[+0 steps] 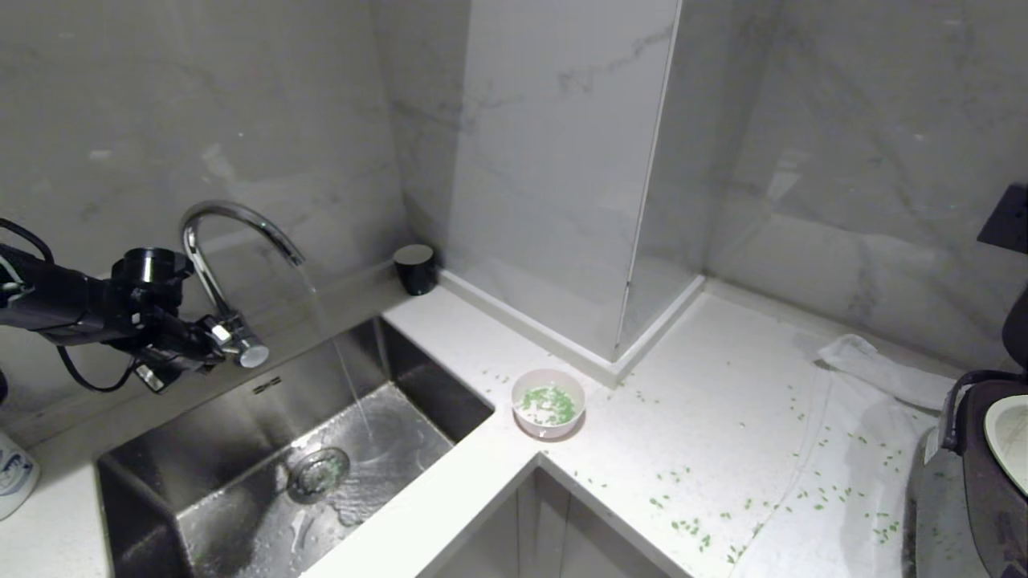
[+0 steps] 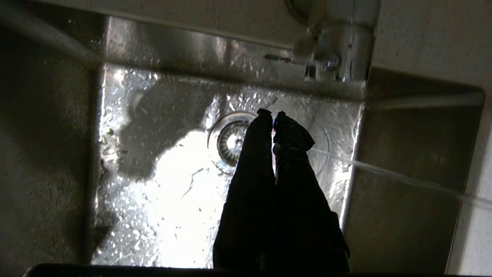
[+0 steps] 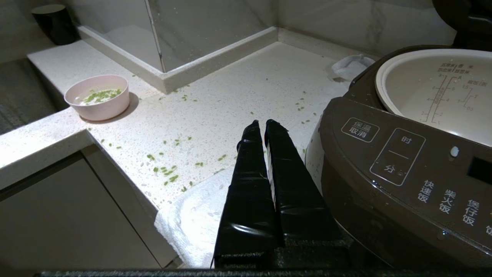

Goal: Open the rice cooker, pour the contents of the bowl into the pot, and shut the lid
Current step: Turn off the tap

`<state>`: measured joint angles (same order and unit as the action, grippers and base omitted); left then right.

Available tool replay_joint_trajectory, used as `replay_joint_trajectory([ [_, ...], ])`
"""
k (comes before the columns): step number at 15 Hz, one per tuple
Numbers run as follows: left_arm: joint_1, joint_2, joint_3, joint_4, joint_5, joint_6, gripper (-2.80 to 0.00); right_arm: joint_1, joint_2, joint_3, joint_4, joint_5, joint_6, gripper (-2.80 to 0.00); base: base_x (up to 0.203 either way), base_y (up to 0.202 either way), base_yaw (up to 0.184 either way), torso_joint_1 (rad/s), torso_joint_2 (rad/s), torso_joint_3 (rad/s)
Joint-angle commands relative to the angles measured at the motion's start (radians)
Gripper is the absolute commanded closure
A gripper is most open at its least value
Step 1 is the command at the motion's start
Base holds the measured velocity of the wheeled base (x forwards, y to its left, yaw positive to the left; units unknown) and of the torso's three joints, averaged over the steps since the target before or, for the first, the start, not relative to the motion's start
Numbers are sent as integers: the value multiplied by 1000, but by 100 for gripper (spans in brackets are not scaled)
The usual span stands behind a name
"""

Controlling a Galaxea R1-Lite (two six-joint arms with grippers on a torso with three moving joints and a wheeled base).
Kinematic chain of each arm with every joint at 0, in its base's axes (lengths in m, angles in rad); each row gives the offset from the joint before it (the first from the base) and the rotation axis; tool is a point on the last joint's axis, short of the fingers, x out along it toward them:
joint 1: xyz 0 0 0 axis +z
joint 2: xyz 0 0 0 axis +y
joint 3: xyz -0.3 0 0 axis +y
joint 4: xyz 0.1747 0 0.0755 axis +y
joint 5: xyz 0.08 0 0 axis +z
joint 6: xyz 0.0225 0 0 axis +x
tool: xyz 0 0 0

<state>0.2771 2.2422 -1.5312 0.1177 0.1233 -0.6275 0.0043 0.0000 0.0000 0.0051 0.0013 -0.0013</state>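
Over on the left, the left gripper [image 1: 197,347] is hanging above the sink [image 1: 241,482], right beside the tap [image 1: 229,265], and water is running in a thin stream down to the drain [image 1: 319,474]. From the left wrist camera, the fingers [image 2: 261,154] are pressed tight together, pinching nothing at all.

Moving to the middle, the bowl [image 1: 548,403] is sitting upright on the counter [image 1: 707,417], just off the sink's corner, with the green bits [image 1: 549,403] lying in what looks like a little water. Plenty more green bits are lying scattered across the counter towards the right.

Further right, a white cloth [image 1: 867,377] is spread under the rice cooker [image 3: 403,181], whose lid is standing up and mostly out of frame, leaving the cream pot [image 3: 442,92] open and empty. The right gripper [image 3: 265,130] is hovering just beside the cooker's front, fingers closed together and holding nothing.

Here's the relation that matters: the bowl lies between the two arms, to the right of the left gripper and well left of the right one, with the pot well apart from it on the far right. The left gripper looks nearer to the bowl, but the right arm is sitting nearer the pot. Opening seems done; the pour and the closing are not.
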Motion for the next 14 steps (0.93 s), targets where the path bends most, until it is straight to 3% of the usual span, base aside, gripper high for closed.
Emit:
replay_joint_trajectory([
  [1,2,67,-68,0,0,-6,0,2,0,2,0,0,0,0,0,0,0,0,0,0],
  [5,5,114,-173,2,1,-8,0,0,0,2,0,0,0,0,0,0,0,0,0,0],
  [14,51,155,-251,5,10,-29,0,1,0,3,0,-1,0,0,0,0,0,0,0,0],
])
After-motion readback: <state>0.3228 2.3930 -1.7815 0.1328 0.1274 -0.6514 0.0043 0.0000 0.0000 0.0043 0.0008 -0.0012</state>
